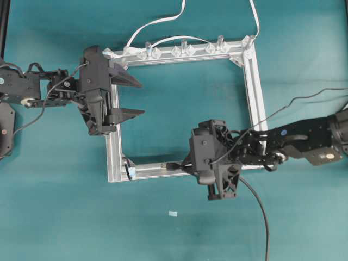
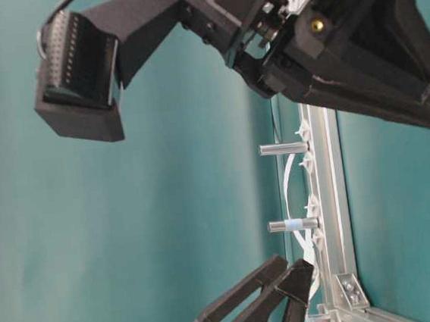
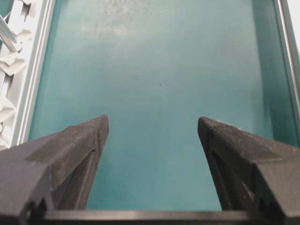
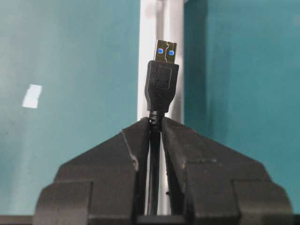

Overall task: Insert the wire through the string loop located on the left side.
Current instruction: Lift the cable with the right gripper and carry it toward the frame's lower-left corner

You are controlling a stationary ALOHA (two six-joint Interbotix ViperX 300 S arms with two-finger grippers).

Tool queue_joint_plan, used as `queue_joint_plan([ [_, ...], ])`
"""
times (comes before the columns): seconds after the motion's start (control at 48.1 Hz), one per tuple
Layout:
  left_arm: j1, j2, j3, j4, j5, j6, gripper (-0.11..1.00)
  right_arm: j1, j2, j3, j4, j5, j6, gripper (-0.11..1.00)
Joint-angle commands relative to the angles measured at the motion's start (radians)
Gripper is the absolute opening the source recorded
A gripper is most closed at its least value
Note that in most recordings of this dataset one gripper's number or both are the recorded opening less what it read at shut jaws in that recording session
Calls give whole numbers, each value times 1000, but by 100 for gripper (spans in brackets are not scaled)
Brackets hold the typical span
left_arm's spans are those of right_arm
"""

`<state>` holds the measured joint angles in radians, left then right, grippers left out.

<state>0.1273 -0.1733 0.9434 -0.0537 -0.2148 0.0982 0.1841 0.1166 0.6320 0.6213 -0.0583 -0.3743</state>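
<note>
My right gripper is shut on the wire just behind its black plug. The plug's metal tip points left along the silver frame's near rail. In the right wrist view the plug stands straight out past my right gripper, over the rail. The string loop, tiny, dark with a bluish bit, sits at the frame's near-left corner bracket, a short way left of the plug. My left gripper is open over the frame's left rail, with nothing between its fingers.
The square frame lies flat on the teal table. Clear clips and upright pins line its far rail, with white cables running off behind. The wire trails toward the front edge. A small pale scrap lies in front.
</note>
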Motion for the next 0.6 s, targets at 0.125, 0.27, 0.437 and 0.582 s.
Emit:
queue_joint_plan([
  [0.125, -5, -18, -6, 3, -6, -3, 80, -12, -14, -26, -26, 23, -2, 13],
  [0.27, -5, -18, -6, 3, -5, -3, 80, -17, -14, -32, -34, 34, -2, 13],
  [0.437, -5, -18, -6, 3, -5, -3, 80, -17, -14, -32, -35, 34, -2, 13],
  [0.582, -5, -18, -5, 3, -5, -3, 80, -17, -14, -32, -35, 34, 0, 13],
])
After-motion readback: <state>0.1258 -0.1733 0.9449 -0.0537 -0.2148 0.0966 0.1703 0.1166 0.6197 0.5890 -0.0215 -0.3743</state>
